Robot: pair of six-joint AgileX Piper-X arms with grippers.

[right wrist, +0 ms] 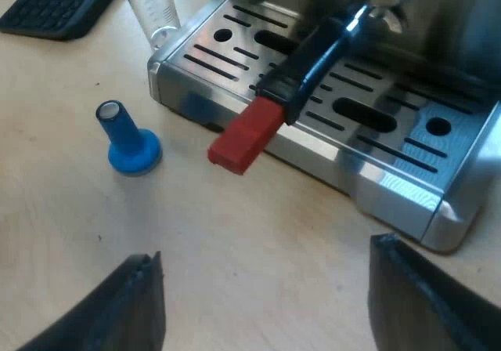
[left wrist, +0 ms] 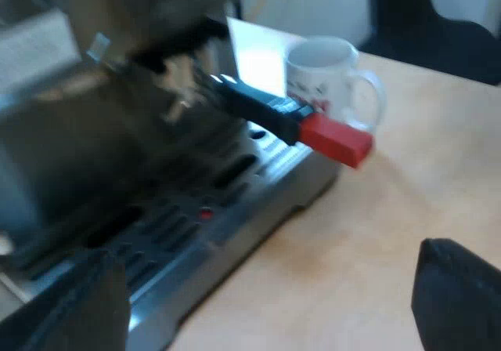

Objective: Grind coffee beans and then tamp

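Though hovering near holder [right wrist: 305, 57] locked in espresso machine [right wrist: 376, 179], gripping nothing: left gripper [left wrist: 266, 304] spread wide, right gripper [right wrist: 266, 288] likewise.

The holder [right wrist: 301, 65] is locked into the espresso machine [right wrist: 376, 186], its dark, red-ended handle slanting out over the counter [right wrist: 235, 241]. The blue tamper [right wrist: 129, 143] is stood upright nearby.

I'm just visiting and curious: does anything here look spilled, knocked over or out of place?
Nothing stands out. The holder's handle sits at the front of the espresso machine. The blue tamper, measuring glass and mug stand upright beside it, and no spill shows.
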